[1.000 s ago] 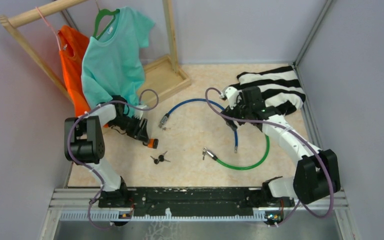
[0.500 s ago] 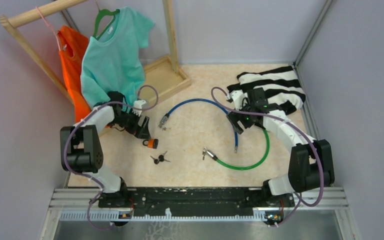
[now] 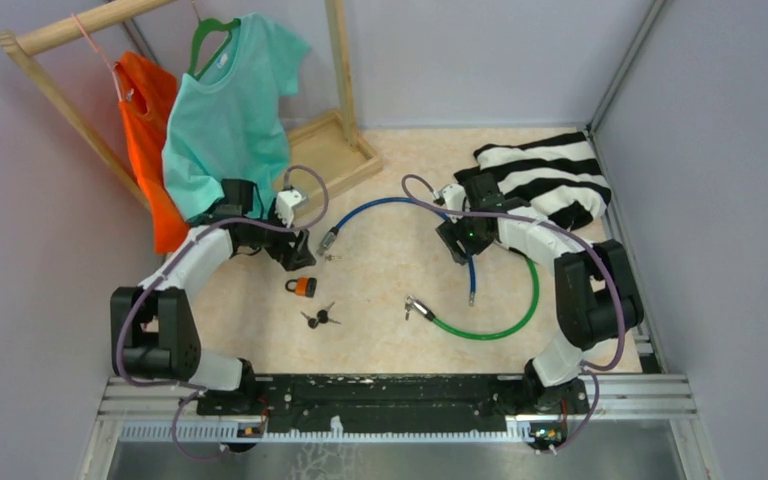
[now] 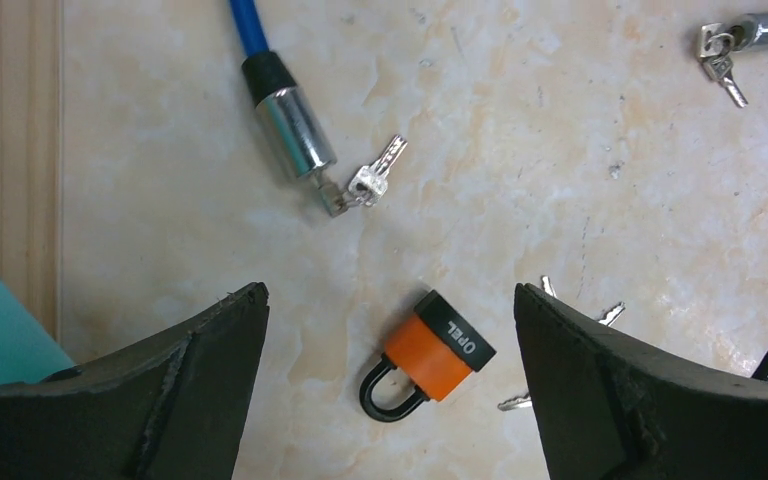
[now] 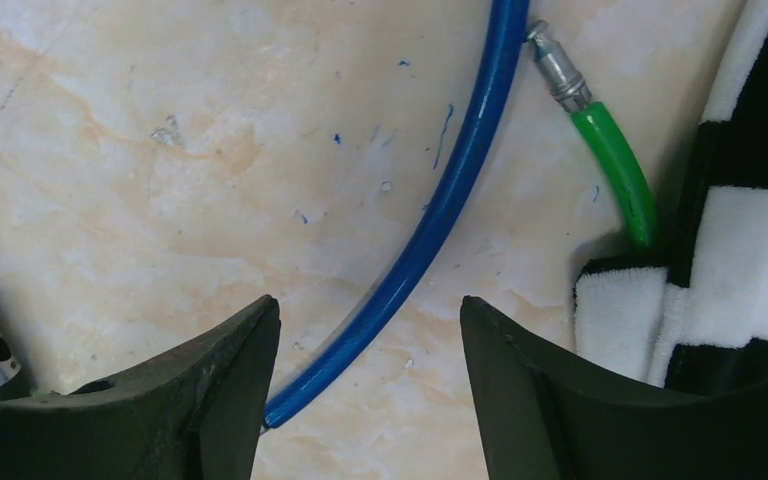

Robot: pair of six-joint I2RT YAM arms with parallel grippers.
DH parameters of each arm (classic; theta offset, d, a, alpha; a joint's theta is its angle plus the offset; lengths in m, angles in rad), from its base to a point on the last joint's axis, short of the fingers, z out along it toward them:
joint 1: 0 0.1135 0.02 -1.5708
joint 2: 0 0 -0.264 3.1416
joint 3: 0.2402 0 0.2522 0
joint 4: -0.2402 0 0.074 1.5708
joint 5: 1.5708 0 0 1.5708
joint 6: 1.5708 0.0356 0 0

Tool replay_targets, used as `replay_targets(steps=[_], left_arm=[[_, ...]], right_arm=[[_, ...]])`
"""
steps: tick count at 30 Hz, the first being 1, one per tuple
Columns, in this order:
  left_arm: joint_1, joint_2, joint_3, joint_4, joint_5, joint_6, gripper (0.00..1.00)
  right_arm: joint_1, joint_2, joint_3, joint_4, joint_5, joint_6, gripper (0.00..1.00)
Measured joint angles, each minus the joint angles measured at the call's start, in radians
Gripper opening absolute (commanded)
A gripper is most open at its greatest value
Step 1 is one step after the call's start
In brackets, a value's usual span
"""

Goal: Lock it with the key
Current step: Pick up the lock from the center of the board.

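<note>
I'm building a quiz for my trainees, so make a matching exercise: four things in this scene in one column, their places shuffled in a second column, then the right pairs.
1 padlock
2 blue cable
3 teal shirt
4 striped cloth

A hanging on the rack
B beneath the left end effector
C heaped in the far right corner
D beneath the right end effector

Pairs: 1-B, 2-D, 3-A, 4-C

orange padlock (image 3: 303, 287), black shackle, black "opel" base, lies flat on the near side of the blue cable's metal end (image 3: 329, 241); black-headed keys (image 3: 320, 318) lie nearer still, splayed apart.
</note>
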Motion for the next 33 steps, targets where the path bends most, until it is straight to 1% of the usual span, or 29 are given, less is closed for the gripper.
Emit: replay_targets(steps=[5, 8, 12, 15, 19, 22, 29, 33], left_arm=[[-0.089, -0.068, -0.061, 0.110, -0.021, 0.002, 0.95], [-0.148, -0.080, -0.088, 0.171, -0.047, 0.003, 0.95], [-0.204, -0.056, -0.091, 0.240, -0.090, -0.002, 0.91], [-0.223, 0.008, -0.071, 0.280, -0.130, -0.026, 0.89], [-0.230, 0.108, -0.029, 0.319, -0.175, -0.068, 0.88], [-0.233, 0.138, -0.021, 0.338, -0.189, -0.091, 0.89], [-0.262, 0.129, -0.026, 0.348, -0.172, -0.090, 0.91], [-0.285, 0.074, -0.068, 0.340, -0.130, -0.045, 0.92]], right_arm=[[0.000, 0.034, 0.011, 0.008, 0.051, 0.046, 0.60], [0.000, 0.060, 0.011, 0.015, 0.064, 0.058, 0.57], [0.000, 0.093, 0.009, 0.014, 0.072, 0.069, 0.51], [0.000, 0.102, 0.009, 0.018, 0.077, 0.074, 0.46], [0.000, 0.113, 0.008, 0.022, 0.082, 0.077, 0.37], [-0.005, 0.118, 0.008, 0.024, 0.079, 0.082, 0.28], [-0.027, 0.119, 0.008, 0.030, 0.068, 0.098, 0.00], [-0.046, 0.119, 0.010, 0.029, 0.047, 0.103, 0.00]])
